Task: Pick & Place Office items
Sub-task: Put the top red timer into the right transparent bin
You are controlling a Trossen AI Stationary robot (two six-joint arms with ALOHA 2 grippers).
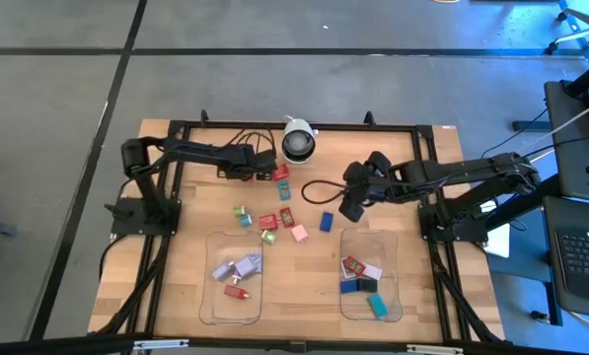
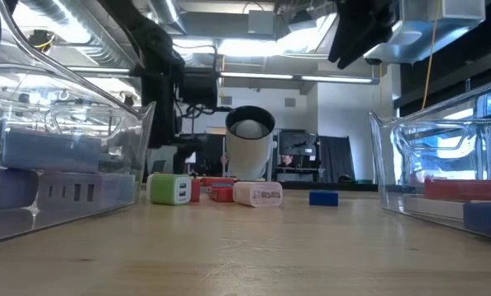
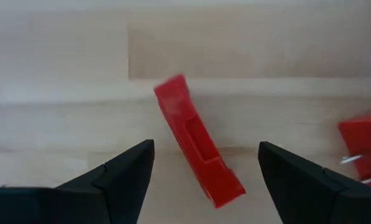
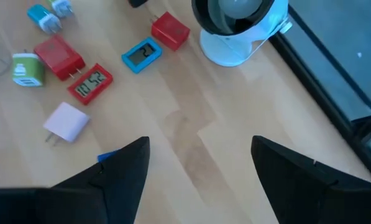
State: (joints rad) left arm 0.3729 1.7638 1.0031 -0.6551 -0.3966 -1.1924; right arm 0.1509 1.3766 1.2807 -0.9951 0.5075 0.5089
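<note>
Two clear trays sit at the table's near edge: left tray (image 1: 231,314) with lilac, grey and red pieces, right tray (image 1: 370,308) with red, white, blue, black and teal ones. Bare wood lies between them and toward the near edge.

Left to right: left gripper (image 1: 266,170) reaches low across the table's far side, just beside the camera dome (image 1: 297,143), fingers spread, nothing held. Left wrist view alone shows a red block (image 3: 199,150) lying tilted on the wood between the open fingers (image 3: 120,177), not touched; a second red piece (image 3: 364,140) is at that picture's edge. High view shows only small red bits (image 1: 280,174) there.

Loose office items cluster mid-table: green piece (image 1: 243,214), red clock (image 1: 267,222), teal clock (image 1: 287,215), pink plug (image 1: 299,234), blue block (image 1: 327,221).

Right gripper (image 1: 352,204) hangs raised above the wood, right of the cluster, fingers wide apart and empty. Right wrist view reads the clock digits (image 4: 92,82); high view cannot.

Low view shows the dome (image 2: 250,152) upright behind the pink plug.
</note>
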